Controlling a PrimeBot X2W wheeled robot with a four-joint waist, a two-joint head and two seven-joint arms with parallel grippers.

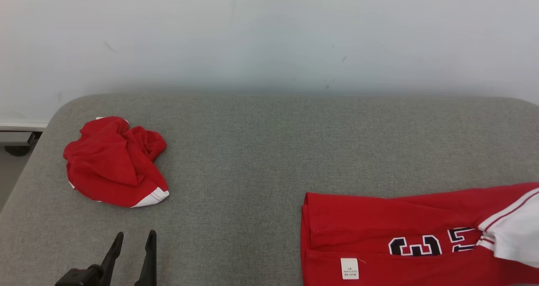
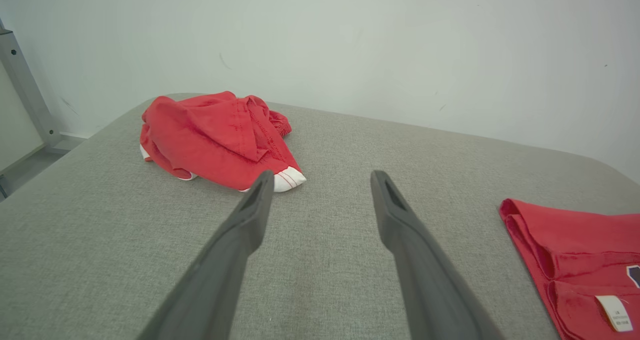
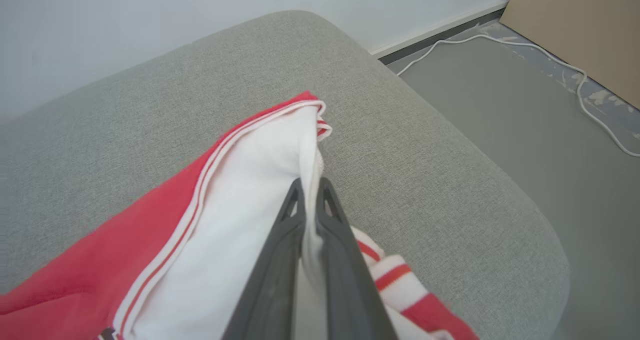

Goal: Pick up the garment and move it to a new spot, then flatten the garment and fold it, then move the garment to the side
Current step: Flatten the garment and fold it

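- Task object: the red jersey (image 1: 379,218) lies partly spread at the near right of the grey upholstered cushion (image 1: 252,151). Its folded hem end points toward the middle.
- Right gripper (image 3: 311,190): the jaws are pinched almost together on the edge of the jersey's white sleeve panel (image 3: 240,215), with a thin fold of cloth between them.
- Left gripper (image 1: 135,234): the jaws stand wide and hold nothing. They hover near the cushion's front left and are aimed toward a crumpled red garment (image 1: 113,161), well apart from the jersey.
- Step in hand, as we judge it: folding the white sleeve panel in over the jersey's body. We would keep the fold low over the jersey, since a single-layer pinch on a thin edge may slip. We would also bring the free gripper to the hem end so that the body stays in place during the fold.
- Materials: the jersey is a soft, limp knit that creases in long ridges. It has ribbed red-and-white trim, dark numerals (image 1: 414,246) outlined in white, and a small white care label (image 1: 349,268). The cushion is a coarse woven fabric with rounded corners, likely to grip dragged cloth.
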